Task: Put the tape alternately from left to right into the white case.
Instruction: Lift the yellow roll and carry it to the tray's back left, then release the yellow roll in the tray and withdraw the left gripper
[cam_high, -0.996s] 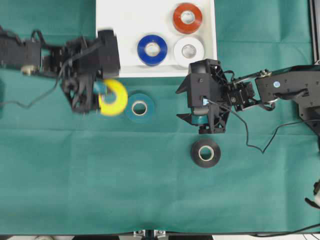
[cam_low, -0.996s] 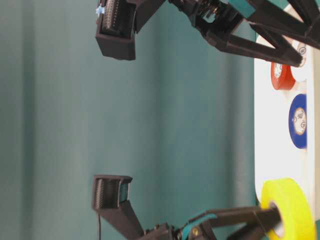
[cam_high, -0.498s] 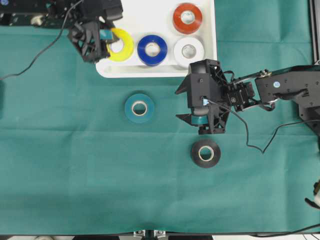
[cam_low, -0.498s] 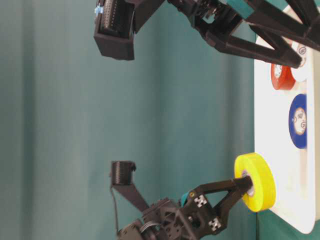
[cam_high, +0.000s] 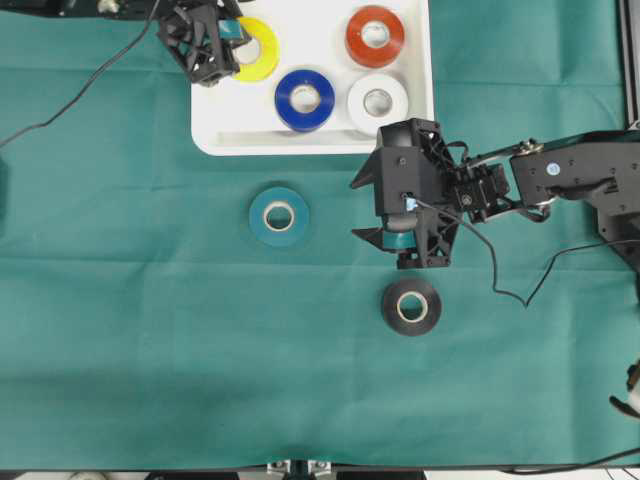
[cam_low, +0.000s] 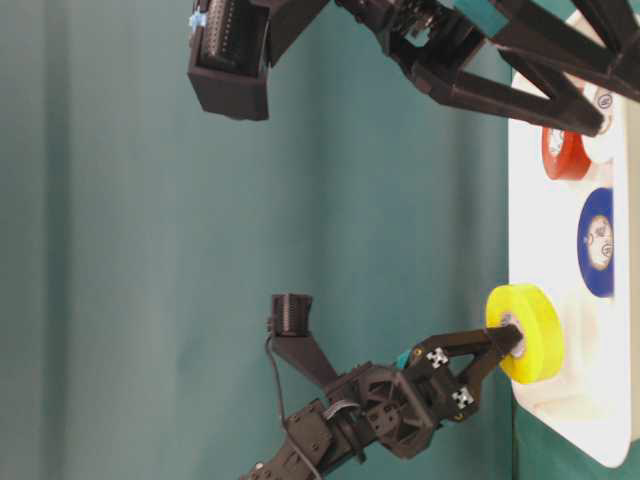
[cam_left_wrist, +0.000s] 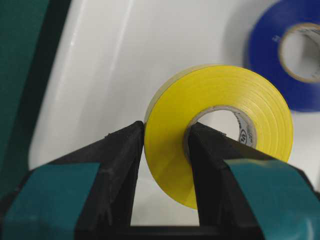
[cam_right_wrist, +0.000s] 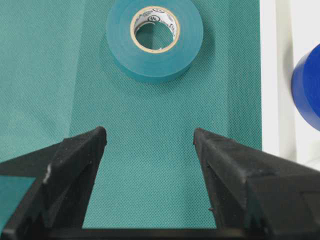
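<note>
Overhead view, table cover (cam_high: 150, 350): green cloth under everything in the scene.
White case (cam_high: 225, 140): lies at the top centre of the cloth; the blue roll (cam_high: 305, 99), white roll (cam_high: 377, 100) and orange-red roll (cam_high: 375, 36) lie flat inside it.
Right gripper (cam_high: 370, 208): jaws spread wide, holding nothing, above bare cloth just below the case.
Left gripper (cam_high: 232, 42): clamped on the yellow roll (cam_high: 257, 49), one finger (cam_left_wrist: 212, 165) through the core and the other against the outer face; the roll is roughly flat over the case's upper left part.
Teal roll (cam_high: 279, 215): flat on the cloth below the case, left of the right gripper.
Black roll (cam_high: 411, 306): flat on the cloth, just below the right gripper.
</note>
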